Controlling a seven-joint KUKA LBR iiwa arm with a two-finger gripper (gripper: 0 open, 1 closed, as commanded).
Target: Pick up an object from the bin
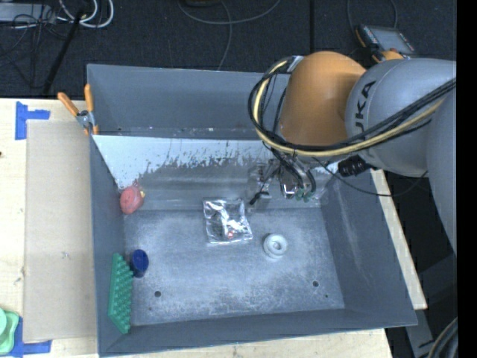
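Note:
My gripper [277, 183] hangs below the arm's orange cover, near the back wall of the bin and right of its middle. Just in front of it and to its left lies a crumpled silver foil packet [227, 221] on the bin floor. The gripper's lower end is close to the packet's upper right corner, and I cannot tell whether they touch. A small white ring-shaped cap [275, 245] rests on the floor right of the packet, in front of the gripper.
A pink rounded lump [132, 199] sits against the left wall. A small blue ball [139, 260] and a green studded strip [120, 291] lie in the front left corner. The arm and its cables cover the bin's back right part.

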